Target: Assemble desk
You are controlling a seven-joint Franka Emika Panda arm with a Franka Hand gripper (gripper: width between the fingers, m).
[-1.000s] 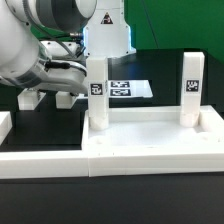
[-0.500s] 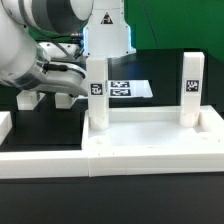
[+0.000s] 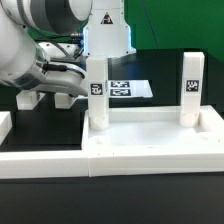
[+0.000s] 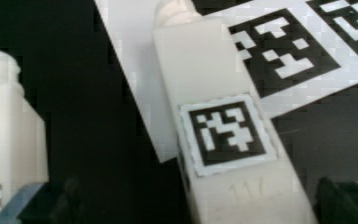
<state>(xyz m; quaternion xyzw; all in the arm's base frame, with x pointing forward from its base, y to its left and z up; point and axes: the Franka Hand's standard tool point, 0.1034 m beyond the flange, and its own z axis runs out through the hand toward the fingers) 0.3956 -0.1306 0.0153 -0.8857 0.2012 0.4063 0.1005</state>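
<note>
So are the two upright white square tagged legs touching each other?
Apart. In the exterior view, one leg stands at that view's left, the other leg at its right, a wide gap between them.

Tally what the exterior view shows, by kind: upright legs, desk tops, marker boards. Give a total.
Upright legs: 2
Desk top: 1
Marker board: 1
Total: 4

Two legs upright in desk top, marker board behind
</note>
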